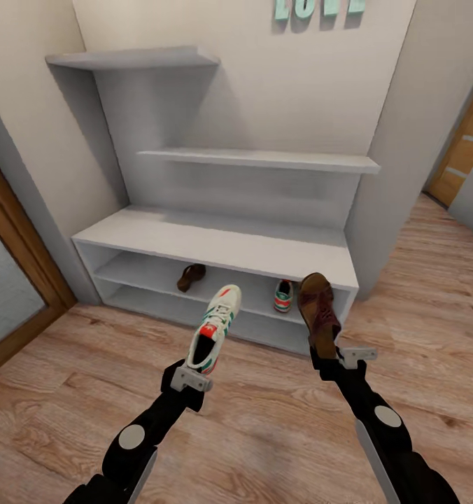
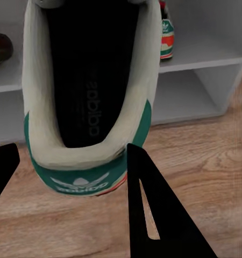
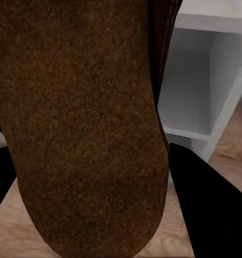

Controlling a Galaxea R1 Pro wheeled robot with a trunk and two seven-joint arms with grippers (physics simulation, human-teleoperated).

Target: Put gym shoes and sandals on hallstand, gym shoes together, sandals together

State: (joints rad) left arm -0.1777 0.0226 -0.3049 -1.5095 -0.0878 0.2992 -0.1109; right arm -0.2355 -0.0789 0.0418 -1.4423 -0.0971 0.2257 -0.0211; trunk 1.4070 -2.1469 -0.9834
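My left gripper (image 1: 196, 369) is shut on the heel of a cream gym shoe (image 1: 214, 327) with green stripes, held toe-forward above the corridor floor (image 1: 264, 420); the left wrist view looks into the shoe's dark opening (image 2: 91, 80) between my black fingers (image 2: 153, 215). Over on the other side, my right gripper (image 1: 326, 358) is shut on a dark brown sandal (image 1: 318, 308), whose brown footbed (image 3: 83, 134) crowds the right wrist view. On the upper open shelf of the pale grey hallstand (image 1: 215, 241) sit the other sandal (image 1: 190, 277) at left and the other gym shoe (image 1: 284, 295) at right.
Stepped wall shelves (image 1: 264, 159) rise above the bench top. A wood-framed mirror or door (image 1: 12, 294) stands at the left, and a doorway (image 1: 464, 150) opens at the far right. A grey wall corner (image 1: 397, 175) juts out right of the hallstand.
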